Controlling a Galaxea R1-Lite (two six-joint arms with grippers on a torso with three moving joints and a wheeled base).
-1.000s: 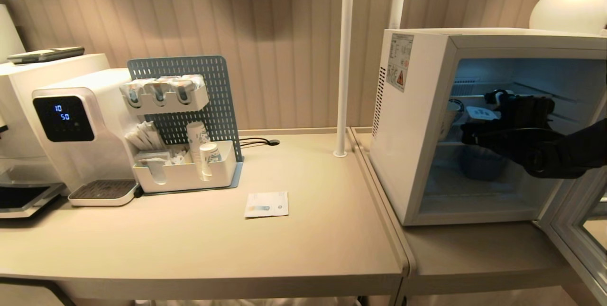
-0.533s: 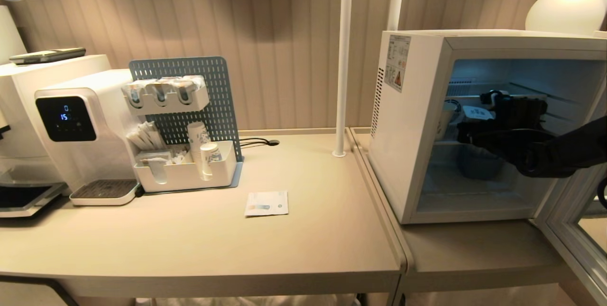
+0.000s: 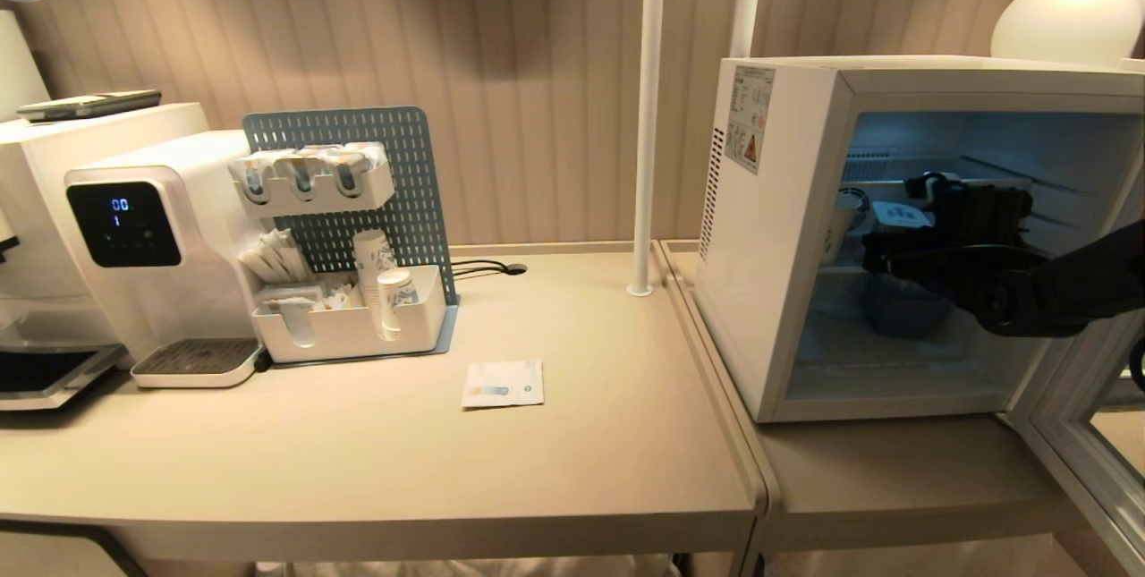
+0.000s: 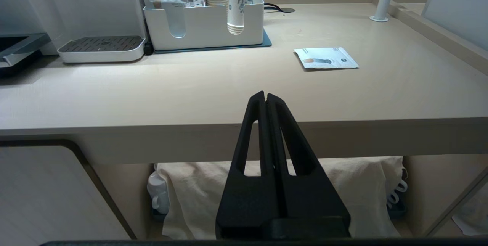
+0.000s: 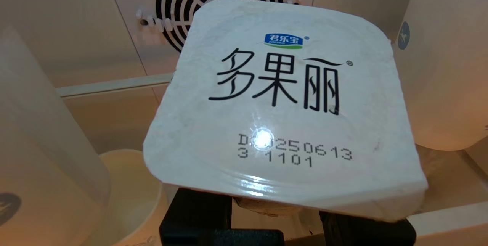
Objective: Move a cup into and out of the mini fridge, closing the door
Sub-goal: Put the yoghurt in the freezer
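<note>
Head view: right gripper (image 3: 894, 233) inside the mini fridge (image 3: 787, 228), right of frame, unmoved over the last second; door (image 3: 1087, 434) open.
Left wrist view: left gripper (image 4: 265, 99) clenched, empty, in front of the counter's edge.
Right wrist view: jaws grasping the cup (image 5: 284, 105); placement likely pending.

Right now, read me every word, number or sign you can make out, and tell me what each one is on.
"多果丽": white foil lid of the squat yogurt cup
"君乐宝": blue-green logo on that lid
"250613" and "3 1101": date stamp on the lid; its first characters are lost in glare
"00" over "1": dark display of the white water dispenser
Warning sticker on the boxy white mini fridge: too small
White sachet on the table: too small
</note>
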